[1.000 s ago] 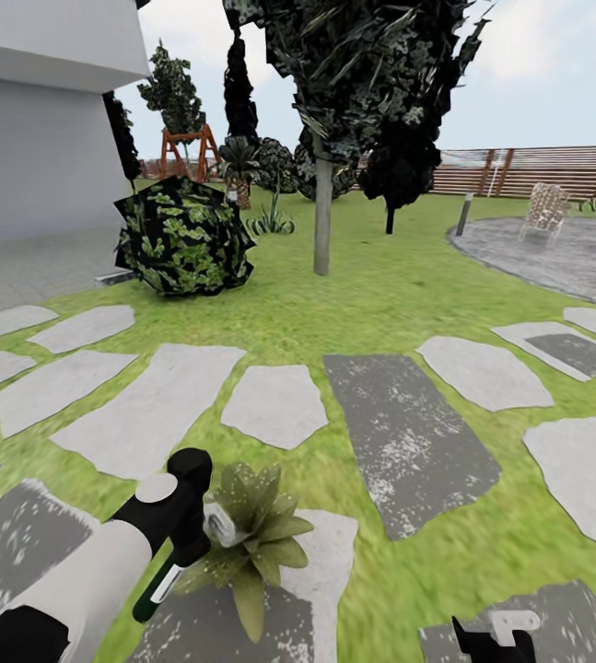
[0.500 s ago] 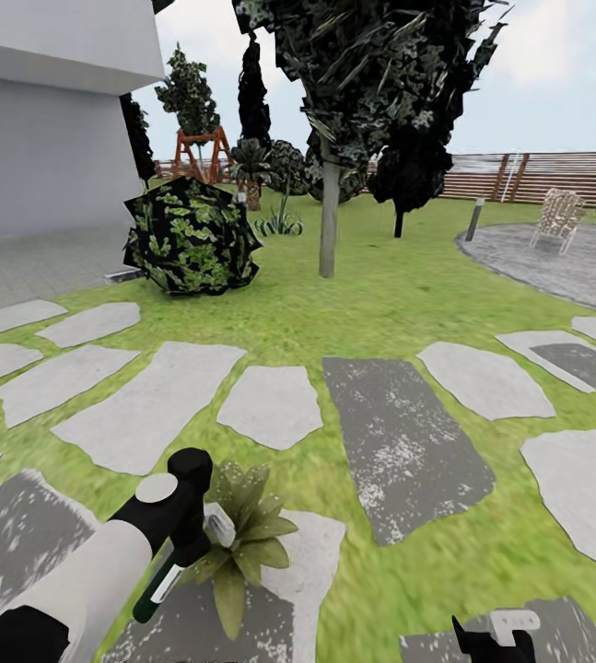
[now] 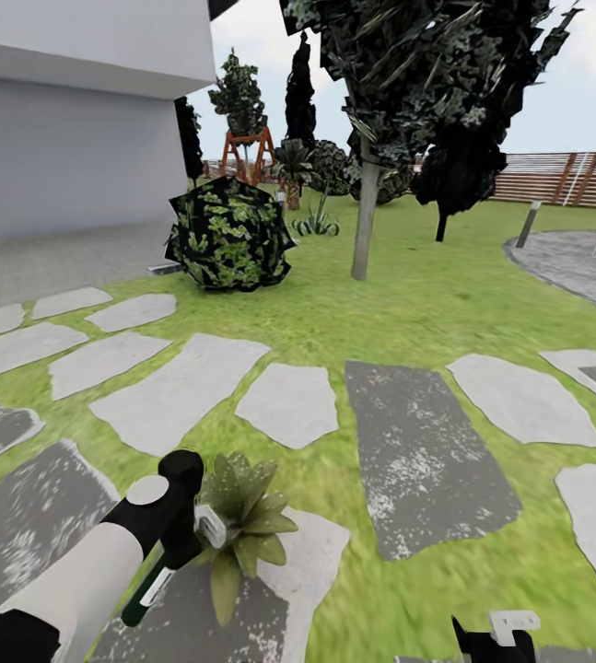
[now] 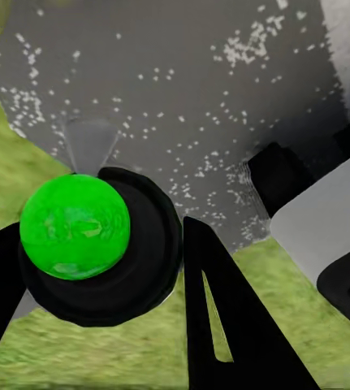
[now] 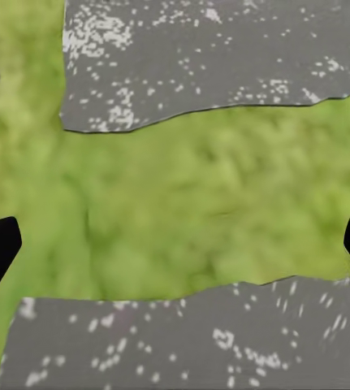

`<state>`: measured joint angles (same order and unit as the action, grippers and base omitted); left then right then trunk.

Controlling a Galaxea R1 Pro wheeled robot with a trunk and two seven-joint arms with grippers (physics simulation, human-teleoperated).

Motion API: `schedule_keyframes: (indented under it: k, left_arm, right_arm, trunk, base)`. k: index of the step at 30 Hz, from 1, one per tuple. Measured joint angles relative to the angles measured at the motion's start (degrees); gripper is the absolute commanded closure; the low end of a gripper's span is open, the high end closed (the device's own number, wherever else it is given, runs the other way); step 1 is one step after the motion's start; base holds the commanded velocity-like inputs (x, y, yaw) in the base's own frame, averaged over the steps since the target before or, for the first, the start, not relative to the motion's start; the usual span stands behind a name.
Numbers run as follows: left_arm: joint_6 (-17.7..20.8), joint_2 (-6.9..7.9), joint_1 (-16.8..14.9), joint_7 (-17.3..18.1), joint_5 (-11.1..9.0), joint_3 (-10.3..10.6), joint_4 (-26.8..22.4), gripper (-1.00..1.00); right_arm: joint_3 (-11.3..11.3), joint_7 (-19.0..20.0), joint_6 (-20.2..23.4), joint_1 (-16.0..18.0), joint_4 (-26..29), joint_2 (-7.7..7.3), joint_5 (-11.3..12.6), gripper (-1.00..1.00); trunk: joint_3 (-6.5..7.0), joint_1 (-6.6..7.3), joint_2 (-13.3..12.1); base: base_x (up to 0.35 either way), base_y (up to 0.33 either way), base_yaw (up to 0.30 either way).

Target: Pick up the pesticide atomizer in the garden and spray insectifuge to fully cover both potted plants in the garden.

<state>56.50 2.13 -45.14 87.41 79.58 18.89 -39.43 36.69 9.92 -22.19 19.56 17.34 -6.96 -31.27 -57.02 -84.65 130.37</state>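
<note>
A potted plant (image 3: 242,516), a small rosette of pointed green leaves, stands on a stepping stone (image 3: 307,552) in the garden lawn (image 3: 408,304); its pot is hidden under the leaves. My left gripper (image 3: 176,543) is shut on the pesticide atomizer (image 3: 150,589), a dark bottle with a white label whose white nozzle touches the plant's left side. In the left wrist view the black fingers (image 4: 223,325) clamp the atomizer's round black body with a green knob (image 4: 75,226). My right gripper (image 3: 496,637) hangs low at the right, open over grass and stone (image 5: 175,211). I see whitish specks on the leaves.
A big dark-leaved shrub (image 3: 230,235) and a tree trunk (image 3: 364,230) stand ahead on the lawn. A grey house wall (image 3: 58,157) is at the left. The paved patio (image 3: 574,262), a short post (image 3: 526,224) and the slatted fence (image 3: 555,175) lie to the right.
The whole picture has slid right, so the camera has turned left. My left gripper keeps the atomizer beside the plant; the right gripper holds its place.
</note>
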Motion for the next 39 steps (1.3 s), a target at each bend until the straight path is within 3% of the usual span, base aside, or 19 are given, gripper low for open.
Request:
schedule_keyframes:
  k: [8, 13, 16, 19, 22, 25, 27, 28, 30, 31, 32, 34, 35, 37, 39]
  left_arm:
    - [0.0, 1.04, 1.6, -0.2, -0.6, -0.4, 0.0, 1.00]
    - [0.1, 1.16, 2.0, -1.6, -0.6, -3.2, 0.0, 1.00]
    - [0.0, 0.85, 3.5, -6.2, -0.7, -7.4, 0.0, 1.00]
    - [0.0, 0.24, 5.0, -8.4, -1.4, -9.7, 0.0, 1.00]
    - [0.1, -0.78, 6.4, -10.6, -3.3, -10.3, 0.0, 1.00]
    - [0.1, -1.23, 7.6, -16.4, -4.8, -10.5, 0.0, 1.00]
    - [0.2, -1.32, 8.3, -19.2, -7.6, -10.5, 0.0, 1.00]
    - [0.2, -1.36, 8.7, -21.4, -10.5, -10.5, 0.0, 1.00]
    - [0.1, -1.48, 8.9, -25.4, -14.3, -10.5, 0.6, 1.00]
    - [-0.1, -1.80, 9.0, -29.3, -16.9, -10.4, 1.6, 1.00]
    - [-0.4, -2.64, 9.0, -35.8, -20.5, -10.3, 3.6, 1.00]
    - [-1.5, -3.54, 9.0, -42.2, -23.8, -10.3, 5.0, 1.00]
    - [-4.2, -4.11, 9.0, -48.7, -28.5, -10.3, 6.3, 1.00]
    - [-5.9, -4.28, 9.1, -54.6, -31.2, -10.3, 7.7, 1.00]
    - [-7.9, -4.22, 9.5, -55.5, -33.1, -10.3, 7.9, 1.00]
  right_arm:
    - [0.0, 0.0, 0.0, 0.0, 0.0, 0.00, 0.0, -1.00]
    - [0.0, 0.0, 0.0, 0.0, 0.0, 0.00, 0.0, -1.00]
    - [0.0, 0.0, 0.0, 0.0, 0.0, 0.00, 0.0, -1.00]
    - [0.0, 0.0, 0.0, 0.0, 0.0, 0.00, 0.0, -1.00]
    - [0.0, 0.0, 0.0, 0.0, 0.0, 0.00, 0.0, -1.00]
    - [0.0, 0.0, 0.0, 0.0, 0.0, 0.00, 0.0, -1.00]
    - [0.0, 0.0, 0.0, 0.0, 0.0, 0.00, 0.0, -1.00]
    - [0.0, 0.0, 0.0, 0.0, 0.0, 0.00, 0.0, -1.00]
    - [0.0, 0.0, 0.0, 0.0, 0.0, 0.00, 0.0, -1.00]
    - [0.0, 0.0, 0.0, 0.0, 0.0, 0.00, 0.0, -1.00]
    - [0.0, 0.0, 0.0, 0.0, 0.0, 0.00, 0.0, -1.00]
    - [0.0, 0.0, 0.0, 0.0, 0.0, 0.00, 0.0, -1.00]
    - [0.0, 0.0, 0.0, 0.0, 0.0, 0.00, 0.0, -1.00]
    - [0.0, -0.1, 0.0, 0.0, 0.0, 0.00, 0.0, -1.00]
    - [0.1, -0.1, -0.1, 0.0, 0.0, -0.07, 0.0, -1.00]
  trunk:
    - [0.00, 0.00, 0.0]
    - [0.00, 0.00, 0.0]
    - [0.00, 0.00, 0.0]
    - [0.00, 0.00, 0.0]
    - [0.00, 0.00, 0.0]
    - [0.00, 0.00, 0.0]
    - [0.00, 0.00, 0.0]
    - [0.00, 0.00, 0.0]
    - [0.00, 0.00, 0.0]
    - [0.00, 0.00, 0.0]
    - [0.00, 0.00, 0.0]
    - [0.00, 0.00, 0.0]
    - [0.00, 0.00, 0.0]
    - [0.00, 0.00, 0.0]
    - [0.00, 0.00, 0.0]
  base:
    - [0.000, -0.123, 0.278]
    - [0.000, -0.008, 0.278]
    - [0.000, -0.001, 0.273]
    - [0.000, 0.000, 0.241]
    - [0.000, 0.000, 0.079]
    - [0.000, 0.000, 0.017]
    - [0.000, 0.000, 0.005]
    - [0.000, 0.000, 0.002]
    - [0.000, 0.000, 0.001]
    - [0.000, 0.000, 0.036]
    - [0.000, 0.000, 0.090]
    - [0.000, 0.000, 0.197]
    - [0.000, 0.000, 0.262]
    - [0.000, 0.000, 0.103]
    - [0.031, -0.054, 0.014]
